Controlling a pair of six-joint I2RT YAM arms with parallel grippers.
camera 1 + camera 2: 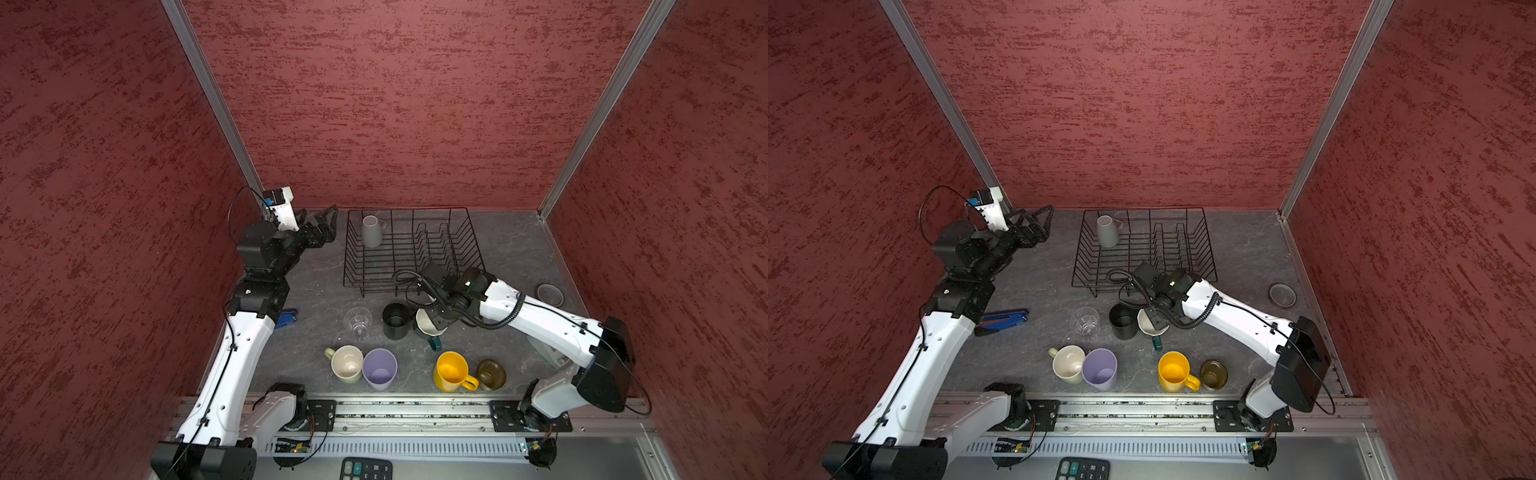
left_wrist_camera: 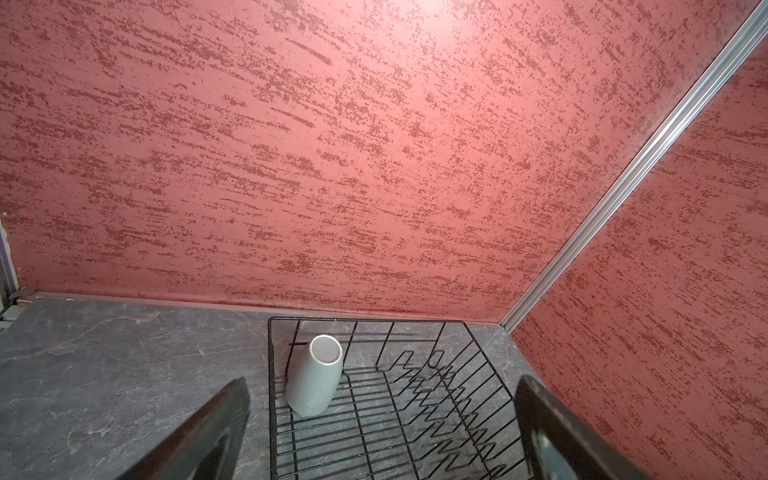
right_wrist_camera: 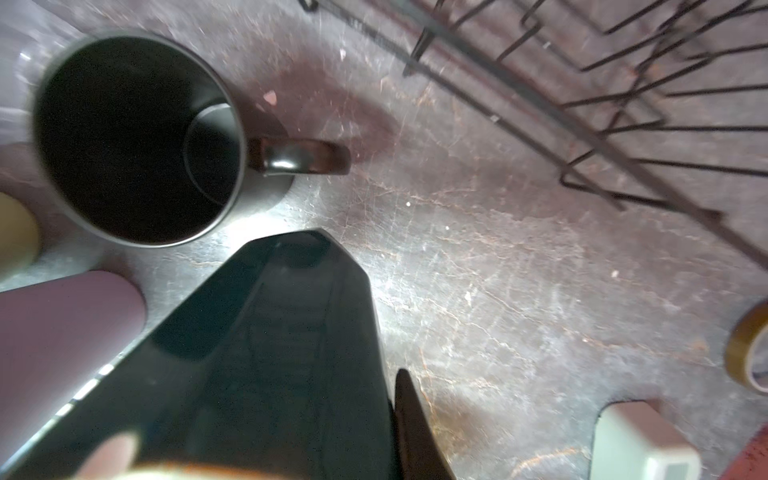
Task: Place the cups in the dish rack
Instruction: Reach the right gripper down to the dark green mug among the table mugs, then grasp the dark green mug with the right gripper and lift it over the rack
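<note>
The black wire dish rack stands at the back. A grey mug leans in its left end. My left gripper hangs open and empty just left of the rack. My right gripper is shut on the rim of the teal mug, which tilts beside the black mug. The clear glass, pale-green mug, lilac tumbler, yellow mug and brown mug stand on the table.
A tape roll lies at the right. A pale tape dispenser sits under my right arm. A blue tool lies by my left arm. A calculator is in front of the rail. Red walls close in three sides.
</note>
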